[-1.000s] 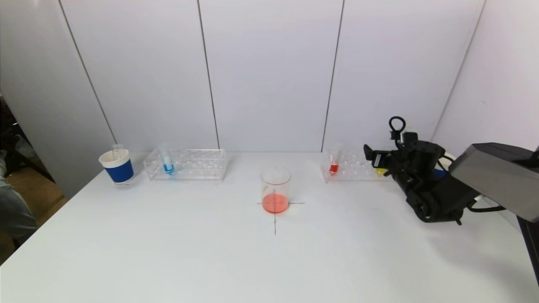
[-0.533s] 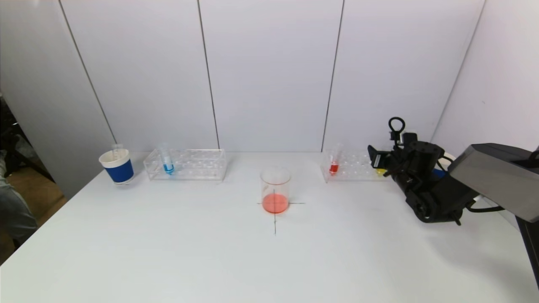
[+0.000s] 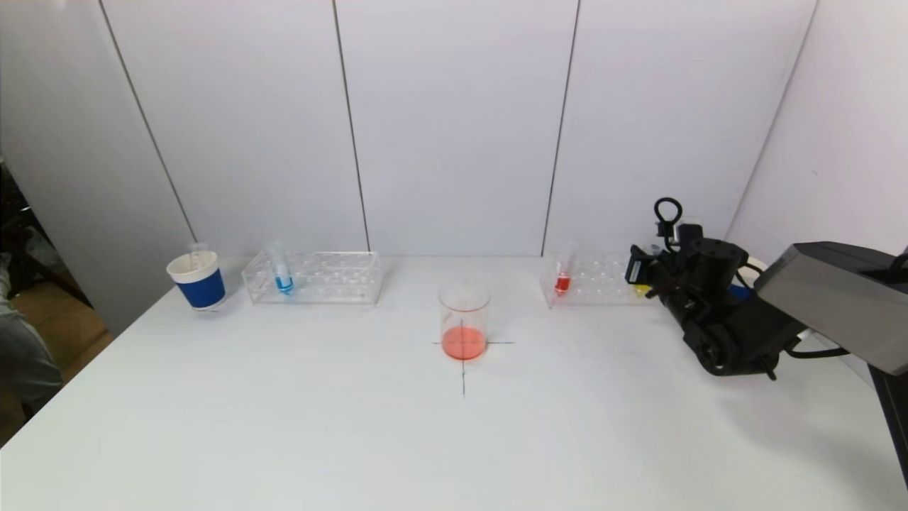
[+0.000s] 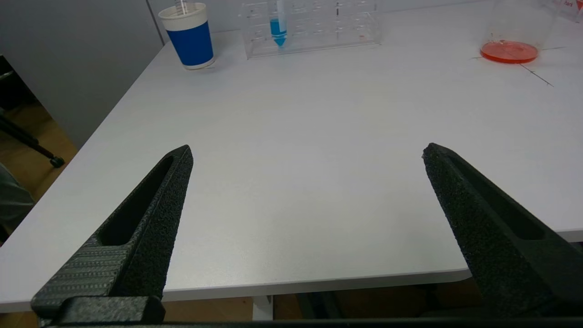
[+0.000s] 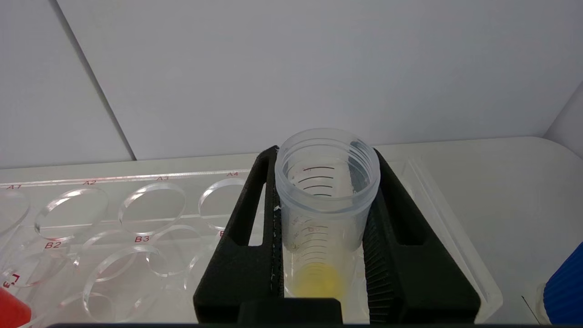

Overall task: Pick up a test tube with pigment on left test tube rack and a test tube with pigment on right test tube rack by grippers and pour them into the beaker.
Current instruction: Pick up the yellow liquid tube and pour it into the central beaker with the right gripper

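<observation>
at the far end of the right rack (image 3: 592, 280), my right end effector (image 5: 325, 218) is clamped on the yellow tube (image 5: 327, 191), one finger on each side just below the threaded rim. the tube sits upright in its hole, with a little yellow pigment at the bottom. from here i'd lift straight up, slowly, until the tip is clear of the acrylic, because any sideways drag could tip the rack or twist the tube in the grip. the mouth is uncapped, so i'd keep it vertical on the way over to the beaker (image 3: 464, 319), which stands on the cross mark mid-worktop with orange liquid already in it. the red tube (image 3: 563, 273) near the rack's other end should stay undisturbed. my left end effector (image 4: 305, 152) hangs spread wide over the near worktop (image 4: 296, 136), holding nothing, well apart from the blue tube (image 3: 281, 271) in the left rack (image 3: 333, 277) beside the paper cup (image 3: 197, 280).
</observation>
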Tool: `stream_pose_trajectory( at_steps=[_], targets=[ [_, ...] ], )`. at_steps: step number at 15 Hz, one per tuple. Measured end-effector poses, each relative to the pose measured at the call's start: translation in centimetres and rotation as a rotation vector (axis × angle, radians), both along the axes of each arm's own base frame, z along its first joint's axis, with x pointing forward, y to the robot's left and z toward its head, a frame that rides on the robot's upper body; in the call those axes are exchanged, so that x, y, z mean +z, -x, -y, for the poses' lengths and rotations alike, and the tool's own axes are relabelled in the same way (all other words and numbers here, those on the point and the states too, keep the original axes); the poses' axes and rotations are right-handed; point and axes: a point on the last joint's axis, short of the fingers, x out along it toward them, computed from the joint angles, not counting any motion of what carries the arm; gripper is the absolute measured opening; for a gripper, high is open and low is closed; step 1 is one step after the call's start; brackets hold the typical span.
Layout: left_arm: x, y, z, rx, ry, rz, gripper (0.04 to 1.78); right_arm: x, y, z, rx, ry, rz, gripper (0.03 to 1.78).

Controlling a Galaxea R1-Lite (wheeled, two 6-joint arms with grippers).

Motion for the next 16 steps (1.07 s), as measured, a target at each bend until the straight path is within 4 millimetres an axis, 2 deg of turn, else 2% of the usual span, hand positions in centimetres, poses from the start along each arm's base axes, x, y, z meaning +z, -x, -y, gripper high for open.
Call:
stream_pose_trajectory(
  at_steps=[9,16],
  targets=[
    [0.0,0.0,0.0,0.001,0.0,0.0,1.76,0.7,0.2,-0.5,0.008,0.003,-0.011,0.55],
    [0.0,0.0,0.0,0.001,0.0,0.0,1.76,3.7,0.6,-0.4,0.011,0.007,-0.007,0.55]
  ],
)
